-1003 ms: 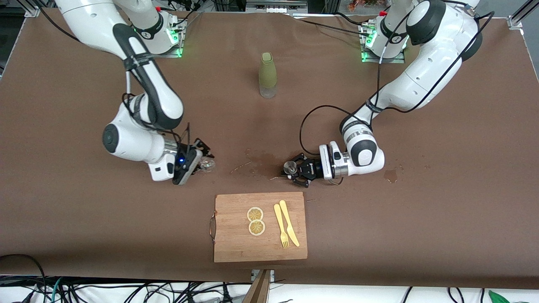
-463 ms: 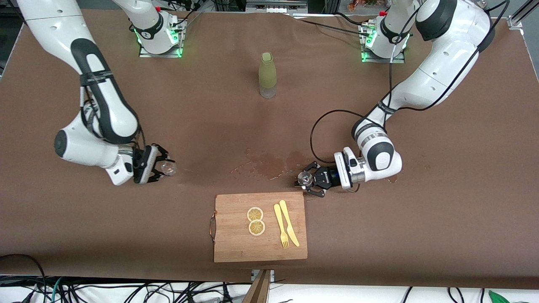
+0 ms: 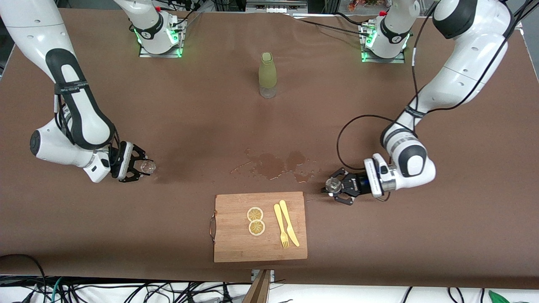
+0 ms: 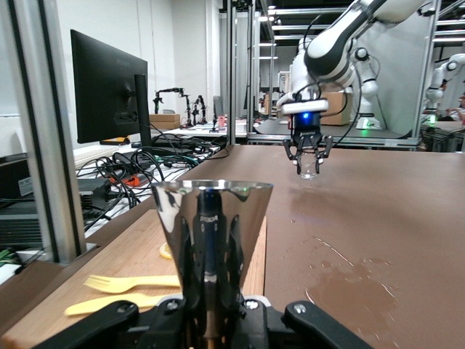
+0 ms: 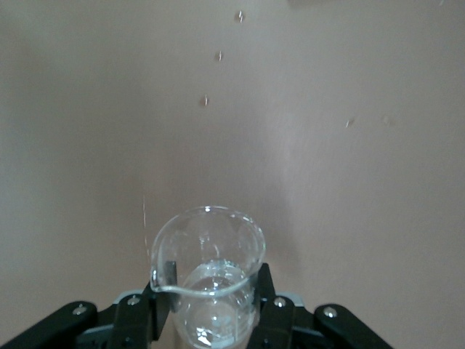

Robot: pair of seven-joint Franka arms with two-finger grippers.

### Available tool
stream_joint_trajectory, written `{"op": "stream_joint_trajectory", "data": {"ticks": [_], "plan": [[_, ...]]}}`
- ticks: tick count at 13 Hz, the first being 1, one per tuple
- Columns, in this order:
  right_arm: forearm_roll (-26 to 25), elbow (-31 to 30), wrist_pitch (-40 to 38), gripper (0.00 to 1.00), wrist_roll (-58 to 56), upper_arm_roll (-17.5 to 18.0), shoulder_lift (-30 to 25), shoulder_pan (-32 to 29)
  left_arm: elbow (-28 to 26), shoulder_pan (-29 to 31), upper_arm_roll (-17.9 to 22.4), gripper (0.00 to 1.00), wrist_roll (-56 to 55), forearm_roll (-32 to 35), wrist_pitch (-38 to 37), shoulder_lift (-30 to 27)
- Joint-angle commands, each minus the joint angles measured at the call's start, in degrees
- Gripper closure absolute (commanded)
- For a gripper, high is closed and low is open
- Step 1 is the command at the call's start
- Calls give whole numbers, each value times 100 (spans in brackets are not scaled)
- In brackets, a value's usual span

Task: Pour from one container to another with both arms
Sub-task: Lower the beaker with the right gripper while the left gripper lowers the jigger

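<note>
Right gripper (image 3: 139, 167) jaws clamped on upright glass beaker (image 3: 148, 167) holding some water, toward right arm's end of table (image 3: 379, 252), left gripper (image 3: 339, 188) jaws clamped on upright metal cup (image 3: 332, 184), beside wet patch (image 3: 273, 164) near board (image 3: 236, 244).

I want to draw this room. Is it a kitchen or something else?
Probably a robot lab, not a kitchen. Two white robot arms are bolted to a brown table, thick cables trail beside it, and a monitor and more robot arms stand around the room. The cutting board is just practice gear.
</note>
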Motion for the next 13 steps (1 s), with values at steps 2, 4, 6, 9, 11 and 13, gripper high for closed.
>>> {"op": "stream_joint_trajectory", "data": {"ticks": [2, 4, 6, 9, 11, 13], "plan": [[186, 25, -21, 76, -578, -45, 111, -198, -142, 521, 288, 100, -478, 496, -1021, -200], [449, 51, -21, 74, -833, -116, 216, -216, -133, 539, 771, 100, -620, 505, -1681, -296], [503, 51, -21, 49, -869, -125, 243, -216, -133, 732, 992, 100, -620, 532, -2068, -385], [495, 51, -109, 0, -869, -195, 243, -224, -124, 882, 1440, 100, -629, 690, -2658, -429], [407, 103, -284, 0, -878, -379, 234, -216, -107, 926, 1721, 100, -620, 768, -2956, -429], [389, 191, -582, 0, -861, -563, 216, -207, -107, 1075, 1863, 100, -585, 830, -3185, -412]]}}
